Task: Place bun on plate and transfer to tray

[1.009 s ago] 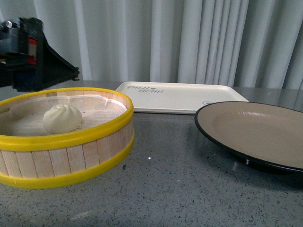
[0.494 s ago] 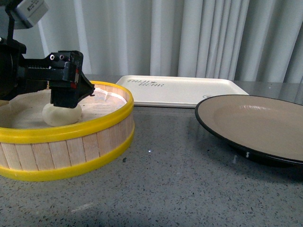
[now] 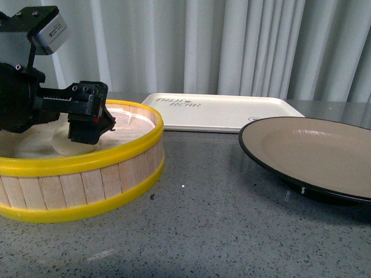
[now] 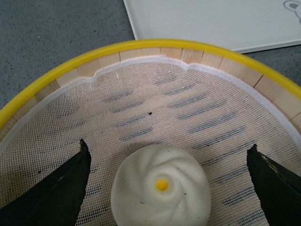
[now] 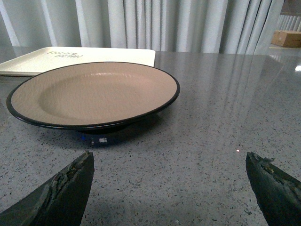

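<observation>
The bun (image 4: 160,188) sits on the mesh (image 4: 188,103) inside the basket (image 4: 141,44), between the fingers of the left claw (image 4: 167,149), which are spread wide with a gap on each side. The plate (image 5: 94,89) stands right of the basket, with the tray (image 3: 220,113) behind both. The right claw (image 5: 168,156) gapes wide before the plate, holding nothing.

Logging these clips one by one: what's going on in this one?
The left gripper hangs inside the steamer basket, its jaws open on either side of the bun without touching it, so the grasp is not yet made. The plate stands bare on the table to the right, with the right gripper open and facing it. The tray lies behind, with nothing on it.
</observation>
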You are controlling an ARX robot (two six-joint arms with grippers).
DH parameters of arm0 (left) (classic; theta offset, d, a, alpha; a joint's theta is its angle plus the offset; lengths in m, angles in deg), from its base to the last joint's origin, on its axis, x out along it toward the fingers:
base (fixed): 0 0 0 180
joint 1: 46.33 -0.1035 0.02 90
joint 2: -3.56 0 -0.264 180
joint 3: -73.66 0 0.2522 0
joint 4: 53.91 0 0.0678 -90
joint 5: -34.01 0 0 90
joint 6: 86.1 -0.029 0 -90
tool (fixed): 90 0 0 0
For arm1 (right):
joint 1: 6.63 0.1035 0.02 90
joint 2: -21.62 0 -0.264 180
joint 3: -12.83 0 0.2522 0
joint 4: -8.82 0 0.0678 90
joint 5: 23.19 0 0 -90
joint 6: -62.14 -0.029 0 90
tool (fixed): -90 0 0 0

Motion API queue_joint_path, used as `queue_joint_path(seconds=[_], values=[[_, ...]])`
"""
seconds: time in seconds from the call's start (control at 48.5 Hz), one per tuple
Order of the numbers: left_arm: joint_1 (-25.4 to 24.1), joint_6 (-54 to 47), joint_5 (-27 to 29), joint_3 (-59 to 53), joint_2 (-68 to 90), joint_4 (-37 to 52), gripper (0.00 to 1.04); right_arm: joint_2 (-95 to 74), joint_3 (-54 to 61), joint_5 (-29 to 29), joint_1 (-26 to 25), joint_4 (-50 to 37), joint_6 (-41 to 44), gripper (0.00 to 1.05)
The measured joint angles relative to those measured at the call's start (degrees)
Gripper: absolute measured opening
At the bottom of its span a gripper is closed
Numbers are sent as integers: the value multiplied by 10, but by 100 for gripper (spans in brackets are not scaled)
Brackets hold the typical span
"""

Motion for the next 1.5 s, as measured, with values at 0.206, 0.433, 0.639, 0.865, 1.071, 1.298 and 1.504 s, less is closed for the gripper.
queue_joint_path(seconds=[0.206,0.433,0.639,0.865,1.071,1.298,1.504], values=[[-5,0,7,6,9,-1,98,0,0,0,0,0,0,96],[-6,-2,7,15,20,-2,98,0,0,0,0,0,0,96],[-5,-5,9,15,27,-3,98,0,0,0,0,0,0,96],[-2,-8,17,15,27,-3,89,0,0,0,0,0,0,96],[0,-9,22,15,27,-4,59,0,0,0,0,0,0,96],[7,-10,30,15,21,-12,22,0,0,0,0,0,0,96],[20,1,22,16,-8,-15,5,0,0,0,0,0,0,96]])
